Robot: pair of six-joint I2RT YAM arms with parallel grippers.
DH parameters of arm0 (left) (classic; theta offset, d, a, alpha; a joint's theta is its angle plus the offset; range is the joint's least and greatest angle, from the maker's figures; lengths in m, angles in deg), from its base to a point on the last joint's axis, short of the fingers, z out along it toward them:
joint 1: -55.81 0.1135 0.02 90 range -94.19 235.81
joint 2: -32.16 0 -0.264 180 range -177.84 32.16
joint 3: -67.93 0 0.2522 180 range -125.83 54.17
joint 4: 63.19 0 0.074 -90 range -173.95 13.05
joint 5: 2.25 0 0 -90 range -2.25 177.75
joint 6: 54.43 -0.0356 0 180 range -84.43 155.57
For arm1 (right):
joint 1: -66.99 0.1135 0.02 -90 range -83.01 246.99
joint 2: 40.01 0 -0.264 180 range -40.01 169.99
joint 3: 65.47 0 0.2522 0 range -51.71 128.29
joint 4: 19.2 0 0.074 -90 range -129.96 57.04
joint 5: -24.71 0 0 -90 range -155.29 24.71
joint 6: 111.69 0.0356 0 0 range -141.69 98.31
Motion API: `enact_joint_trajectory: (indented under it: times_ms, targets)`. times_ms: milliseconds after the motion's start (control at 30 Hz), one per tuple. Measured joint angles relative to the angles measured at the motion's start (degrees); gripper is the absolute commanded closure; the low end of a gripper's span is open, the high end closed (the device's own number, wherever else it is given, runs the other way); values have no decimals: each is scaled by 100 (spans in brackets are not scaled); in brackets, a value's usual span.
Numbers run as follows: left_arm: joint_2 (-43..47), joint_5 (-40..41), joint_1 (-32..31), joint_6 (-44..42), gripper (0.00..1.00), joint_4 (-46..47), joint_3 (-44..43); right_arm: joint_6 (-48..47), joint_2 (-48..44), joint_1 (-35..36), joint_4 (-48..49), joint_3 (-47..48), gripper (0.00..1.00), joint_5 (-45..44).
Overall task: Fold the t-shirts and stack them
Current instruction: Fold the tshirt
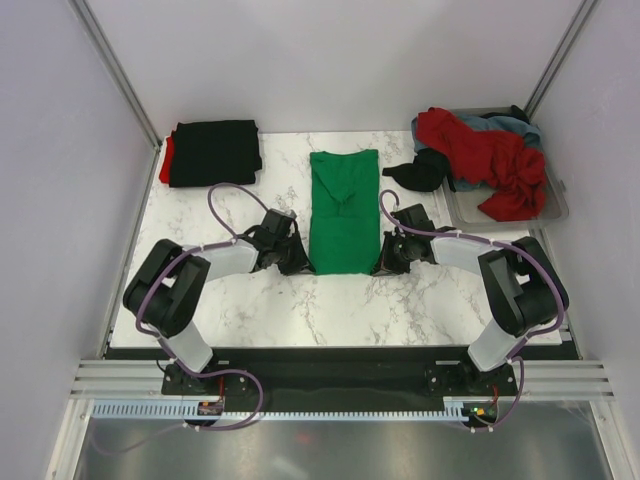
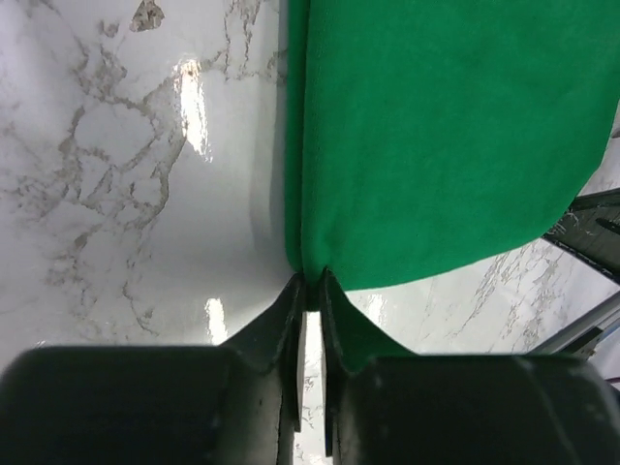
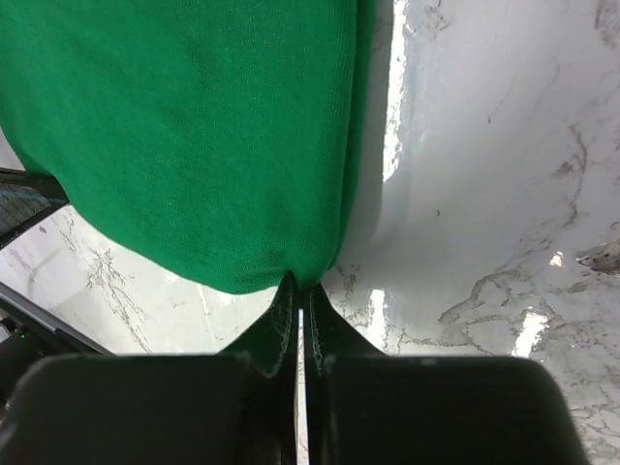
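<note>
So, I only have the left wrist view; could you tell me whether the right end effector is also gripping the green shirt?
Observer: Yes, the right end effector is shut on the other near corner of the green shirt.
Operator: Thanks. Where is the finished stack?
Observer: Far left: a folded black shirt lies on a folded red shirt.
Operator: And the unfolded ones?
Observer: A crumpled red shirt is heaped in the tray, far right.

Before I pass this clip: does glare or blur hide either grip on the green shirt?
Left wrist: glare on the marble table, clear of the green shirt; left gripper tips sharp. Right wrist: same glare, right gripper tips clear, its body dark. Top external: even light.
</note>
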Motion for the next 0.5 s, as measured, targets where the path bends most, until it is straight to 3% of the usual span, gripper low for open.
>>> enact_joint_trajectory:
  times_ms: [67, 300, 500]
  targets:
    - [-28, -11, 0, 20, 98, 74, 0, -2, 4, -2, 9, 0, 100, 15]
    - [101, 13, -50, 17, 98, -92, 0, -17, -151, 0, -168, -42, 100, -63]
    - [1119, 74, -310, 26, 98, -686, 48, 26, -1290, 4, -833, -334, 100, -184]
